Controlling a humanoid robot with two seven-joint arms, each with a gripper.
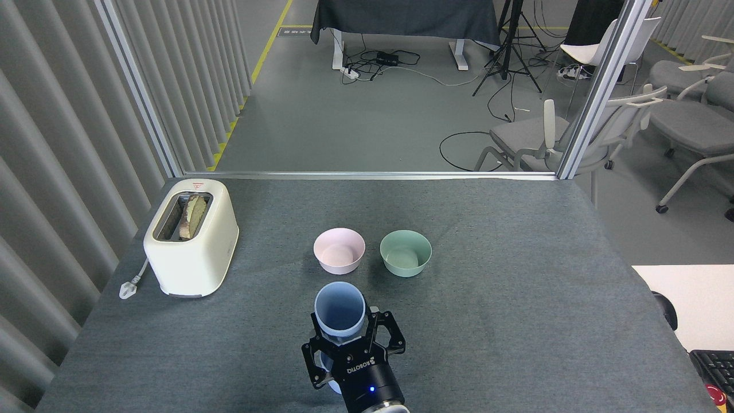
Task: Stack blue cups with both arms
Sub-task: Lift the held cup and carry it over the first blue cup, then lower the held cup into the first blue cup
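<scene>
One blue cup [339, 308] hangs upright in the air near the table's front edge, with my right gripper [344, 339] shut on its lower part. The second blue cup [325, 363] stands on the table right beneath it. It is almost wholly hidden by the gripper, and only a pale blue sliver shows between the black finger links. The held cup looks close above the standing one; whether they touch cannot be told. My left arm is out of view.
A pink bowl [339, 250] and a mint-green bowl [405, 252] stand side by side just beyond the held cup. A cream toaster [191, 235] with bread in it sits at the left of the grey table [516, 321], its plug lying beside it.
</scene>
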